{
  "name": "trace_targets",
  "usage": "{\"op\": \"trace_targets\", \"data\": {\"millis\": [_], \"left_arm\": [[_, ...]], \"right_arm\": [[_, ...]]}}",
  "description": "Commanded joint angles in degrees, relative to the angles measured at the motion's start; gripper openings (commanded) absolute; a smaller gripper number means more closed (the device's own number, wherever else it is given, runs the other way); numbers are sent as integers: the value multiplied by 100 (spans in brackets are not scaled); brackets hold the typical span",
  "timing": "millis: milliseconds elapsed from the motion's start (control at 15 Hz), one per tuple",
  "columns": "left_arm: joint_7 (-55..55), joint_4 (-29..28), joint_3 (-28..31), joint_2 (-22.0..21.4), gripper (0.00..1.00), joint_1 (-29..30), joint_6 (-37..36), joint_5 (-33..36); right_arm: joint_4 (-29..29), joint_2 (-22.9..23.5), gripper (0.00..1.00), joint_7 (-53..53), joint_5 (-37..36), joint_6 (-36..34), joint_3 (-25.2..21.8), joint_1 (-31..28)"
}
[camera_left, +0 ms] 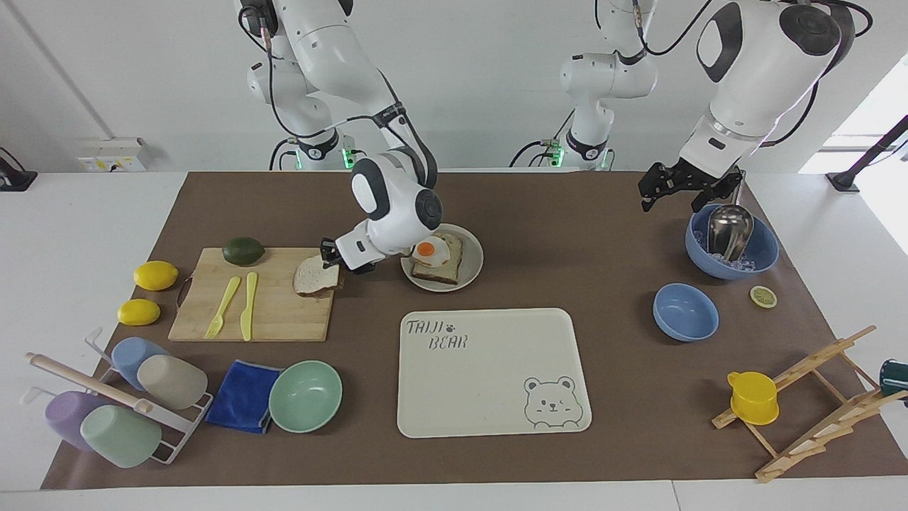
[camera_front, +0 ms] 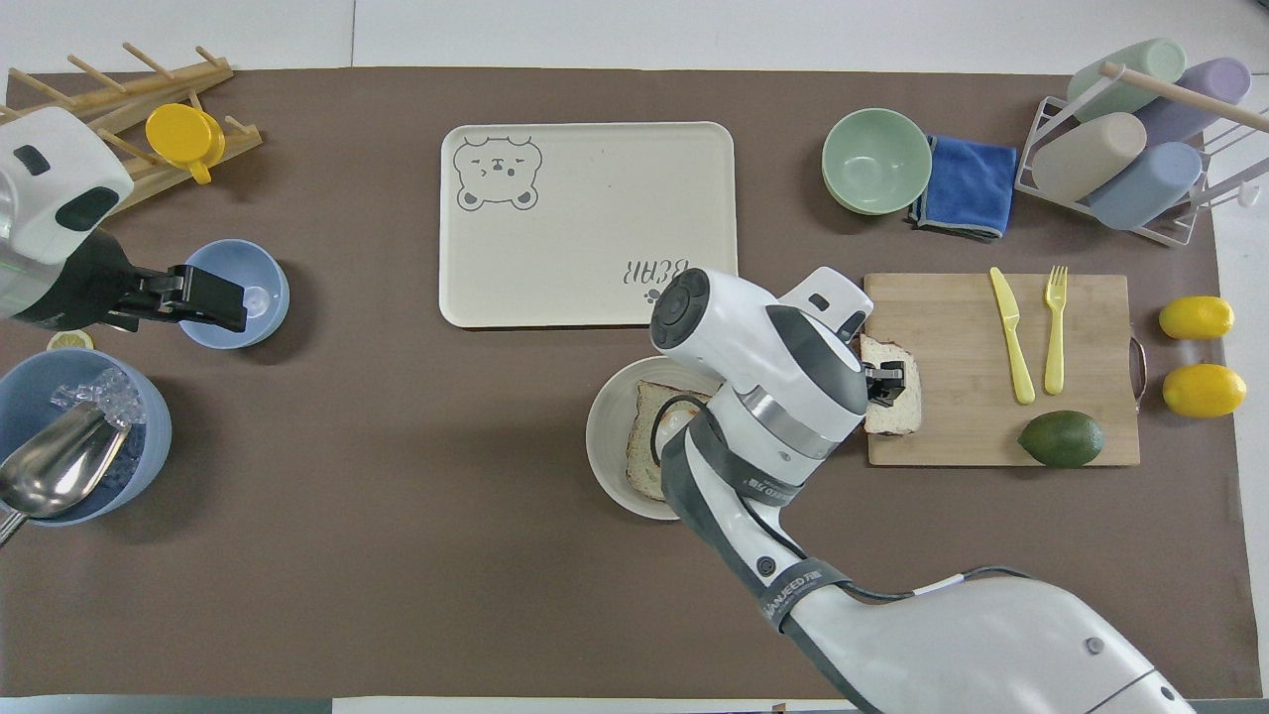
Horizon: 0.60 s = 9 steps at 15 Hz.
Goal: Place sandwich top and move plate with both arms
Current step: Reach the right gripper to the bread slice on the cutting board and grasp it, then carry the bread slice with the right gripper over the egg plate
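Observation:
The sandwich top (camera_left: 312, 278) is a plain brown bread slice, tilted and raised just above the wooden cutting board (camera_left: 269, 316). My right gripper (camera_left: 330, 257) is shut on the slice's edge nearest the plate. In the overhead view the sandwich top (camera_front: 895, 415) hangs from the right gripper (camera_front: 885, 382) over the board's end. The beige plate (camera_left: 473, 273) beside the board carries a bread slice with a fried egg (camera_left: 436, 255); the right arm's wrist hides part of the plate (camera_front: 601, 436) from above. My left gripper (camera_left: 679, 186) waits open above the table, close to the small blue bowl.
A yellow knife and fork (camera_left: 237, 305), an avocado (camera_left: 243, 250) and two lemons (camera_left: 145, 292) are on or by the board. The bear tray (camera_left: 489, 369), mint bowl (camera_left: 305, 396), blue cloth, cup rack, two blue bowls (camera_left: 685, 311) and wooden rack (camera_left: 816, 397) ring the table.

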Motion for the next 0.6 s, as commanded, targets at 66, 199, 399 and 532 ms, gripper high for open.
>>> {"op": "trace_targets", "data": {"millis": [66,199,399,532], "left_arm": [[72,59,-21,-17,100,58,-43,-69],[72,59,-21,-26,100,58,-34,-69],[72,50,-21,-26,100,58,-43,-69],[72,59,-21,-26,100,58,-34,-69]], "right_arm": [[421,-115,0,-102,-46,-1389,167,901],[674,-195,0,3,165,-2013,335,1165],[1735,-292,0,328,778,-2701,362,1290],[1950,-345,0,303,947,-2396,344,1115]]}}
